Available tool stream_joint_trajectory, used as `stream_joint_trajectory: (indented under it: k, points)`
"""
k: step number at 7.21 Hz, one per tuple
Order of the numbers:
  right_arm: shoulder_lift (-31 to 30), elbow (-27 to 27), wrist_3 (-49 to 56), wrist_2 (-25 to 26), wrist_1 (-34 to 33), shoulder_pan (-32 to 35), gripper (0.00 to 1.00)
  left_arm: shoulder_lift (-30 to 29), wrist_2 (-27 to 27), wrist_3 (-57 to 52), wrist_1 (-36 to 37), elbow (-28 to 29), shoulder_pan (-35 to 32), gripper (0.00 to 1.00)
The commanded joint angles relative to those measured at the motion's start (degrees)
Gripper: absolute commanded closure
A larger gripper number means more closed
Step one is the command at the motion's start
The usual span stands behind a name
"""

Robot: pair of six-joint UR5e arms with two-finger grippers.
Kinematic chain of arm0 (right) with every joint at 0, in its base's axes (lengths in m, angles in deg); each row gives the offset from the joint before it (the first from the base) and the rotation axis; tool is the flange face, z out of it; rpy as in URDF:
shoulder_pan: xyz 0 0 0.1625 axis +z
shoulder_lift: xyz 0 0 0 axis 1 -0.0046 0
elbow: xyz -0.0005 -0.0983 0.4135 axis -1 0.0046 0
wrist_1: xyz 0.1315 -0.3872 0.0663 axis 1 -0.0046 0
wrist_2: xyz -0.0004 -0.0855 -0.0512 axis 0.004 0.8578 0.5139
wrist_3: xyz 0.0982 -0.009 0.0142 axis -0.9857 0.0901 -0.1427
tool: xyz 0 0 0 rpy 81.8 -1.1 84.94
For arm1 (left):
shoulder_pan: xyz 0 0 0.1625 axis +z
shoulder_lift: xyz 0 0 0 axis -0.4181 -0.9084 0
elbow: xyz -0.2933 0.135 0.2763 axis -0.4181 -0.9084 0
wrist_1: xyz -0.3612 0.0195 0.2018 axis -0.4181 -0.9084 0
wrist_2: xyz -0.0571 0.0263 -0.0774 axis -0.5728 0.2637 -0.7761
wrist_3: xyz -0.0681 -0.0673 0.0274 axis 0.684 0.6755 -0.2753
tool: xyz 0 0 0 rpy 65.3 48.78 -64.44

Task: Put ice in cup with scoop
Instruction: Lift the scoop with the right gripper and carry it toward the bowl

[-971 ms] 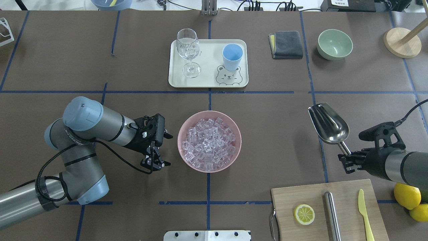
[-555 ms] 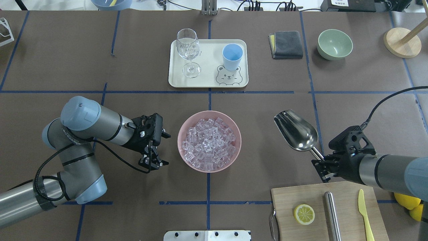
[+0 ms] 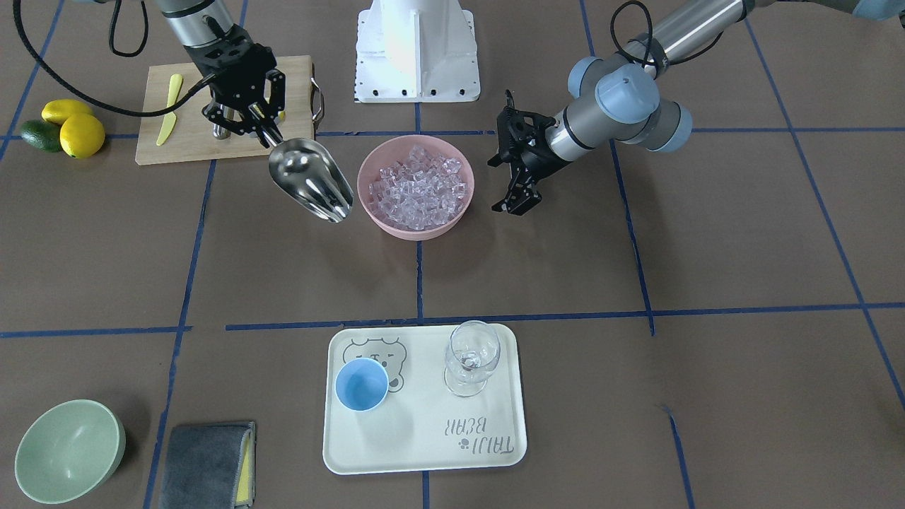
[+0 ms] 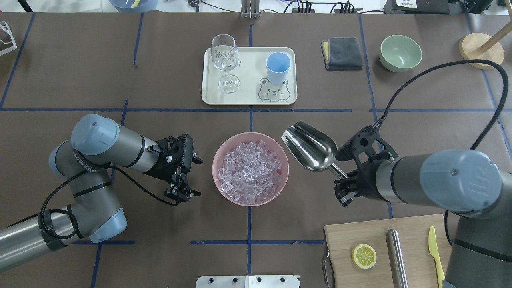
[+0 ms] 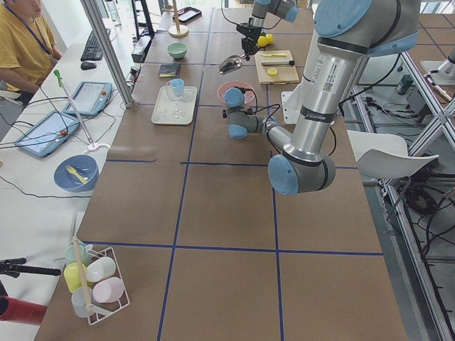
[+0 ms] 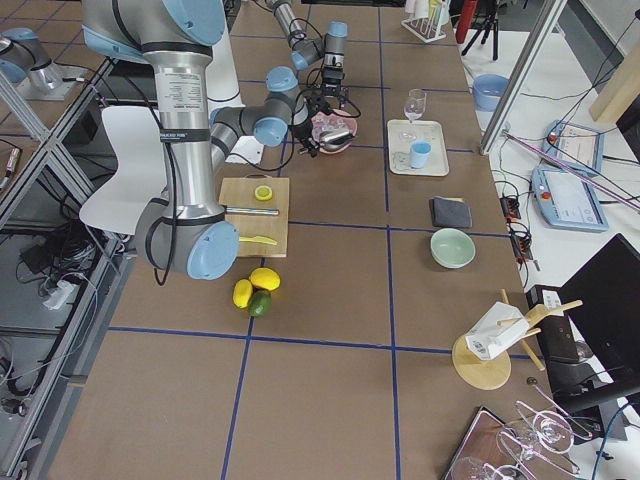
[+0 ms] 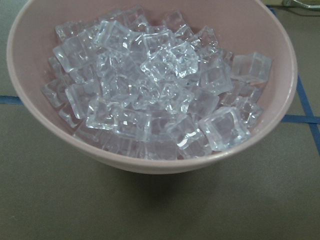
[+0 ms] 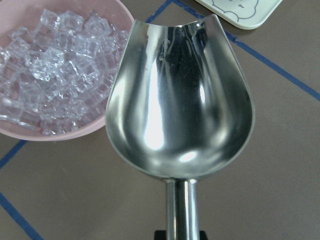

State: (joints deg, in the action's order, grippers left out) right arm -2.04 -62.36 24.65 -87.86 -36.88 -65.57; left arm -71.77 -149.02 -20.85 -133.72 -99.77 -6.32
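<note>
Clear ice fills a pink bowl at the table's middle. The light-blue cup stands upright on a cream tray beyond the bowl. My right gripper is shut on the rod handle of the shiny steel scoop. Its empty trough hovers just right of the bowl's rim, mouth toward the tray. My left gripper hangs open just left of the bowl, holding nothing.
A wine glass shares the tray. Near my right arm lies a wooden board with a lemon slice, a steel cylinder and a yellow knife. A grey cloth and green bowl sit far right.
My right arm has swung left with the scoop, bringing its trough from the table's right side to beside the bowl. The left arm has barely shifted.
</note>
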Motion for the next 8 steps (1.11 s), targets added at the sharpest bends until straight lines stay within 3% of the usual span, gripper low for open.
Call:
stream_joint_trajectory:
  k: [1,3,5,8]
  points:
    - [14.5,-1.3,0.5,-1.0,-21.7,-0.6,1.0,0.0,0.0,-0.1,0.0,0.0,-0.2,0.0]
    - [18.7,-0.8,6.1,-0.6,-30.7,-1.8,1.0,0.0,0.0,-0.1,0.0,0.1,-0.3,0.0]
    - [25.6,1.2,14.8,-0.9,-46.1,-2.1,1.0,0.7,0.1,-0.1,0.0,0.2,-0.3,0.0]
    - [37.8,12.0,23.6,-1.1,-60.0,-2.5,1.0,1.1,1.6,-0.1,-0.2,0.2,0.0,0.0]
